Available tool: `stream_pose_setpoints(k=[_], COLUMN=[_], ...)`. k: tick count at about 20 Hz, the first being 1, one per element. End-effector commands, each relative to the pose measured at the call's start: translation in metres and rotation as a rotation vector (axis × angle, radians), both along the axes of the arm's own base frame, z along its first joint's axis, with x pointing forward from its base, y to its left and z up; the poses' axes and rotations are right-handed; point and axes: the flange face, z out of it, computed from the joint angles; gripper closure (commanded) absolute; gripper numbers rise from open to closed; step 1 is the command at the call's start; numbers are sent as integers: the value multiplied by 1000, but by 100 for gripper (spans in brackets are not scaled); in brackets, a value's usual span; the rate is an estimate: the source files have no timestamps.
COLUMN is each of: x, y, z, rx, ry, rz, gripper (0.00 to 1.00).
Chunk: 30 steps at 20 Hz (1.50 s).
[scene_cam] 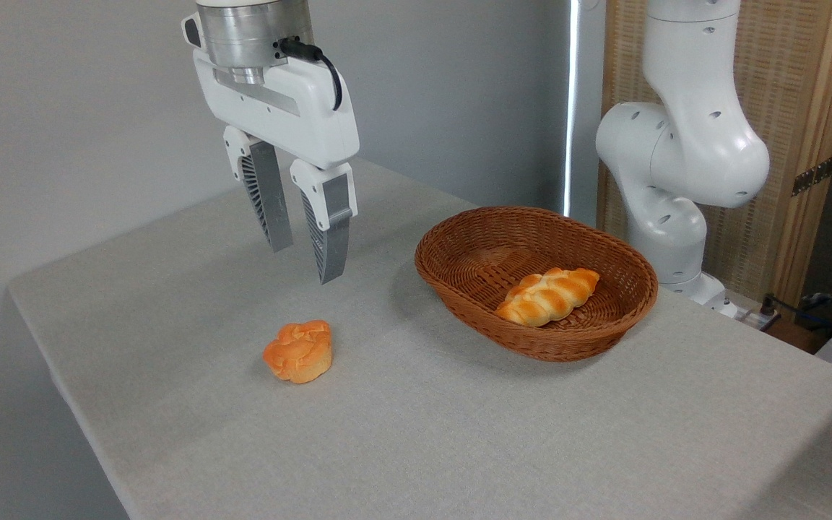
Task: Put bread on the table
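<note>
Nothing lifted yet: the tool point(302, 266) hangs empty, jaws fully parted, high above the table point(459, 433) and well left of the basket point(459, 289). The bread point(547, 296) lies inside it; reach, grasp and carry-out all remain.
</note>
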Motion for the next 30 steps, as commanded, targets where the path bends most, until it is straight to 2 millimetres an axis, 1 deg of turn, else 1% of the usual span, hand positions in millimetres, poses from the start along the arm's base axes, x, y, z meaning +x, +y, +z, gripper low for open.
stream_pose_setpoints(k=[1, 4, 7, 9, 10, 13, 15, 17, 18, 21, 22, 24, 25, 27, 30], x=[-11, -12, -19, -29, -37, -61, -81, -102, -112, -135, -144, -166, -177, -195, -217], y=[3, 4, 4, 7, 12, 13, 15, 28, 30, 29, 33, 31, 34, 27, 24], z=[6, 6, 5, 3, 2, -5, -10, -15, -19, -27, -32, -45, -55, -70, -97], rx=[13, 13, 15, 17, 17, 19, 21, 11, 3, -17, -32, -61, -83, -101, -112], ry=[-1, 4, 10, 17, 20, 37, 45, 52, 61, 75, 79, 94, 105, 128, 171], rz=[12, 12, 6, 4, 12, 2, -47, -114, -151, -227, -249, -315, -336, -377, -396], gripper=[0, 0, 0, 0, 0, 0, 0, 0, 0, 0, 0, 0, 0, 0, 0])
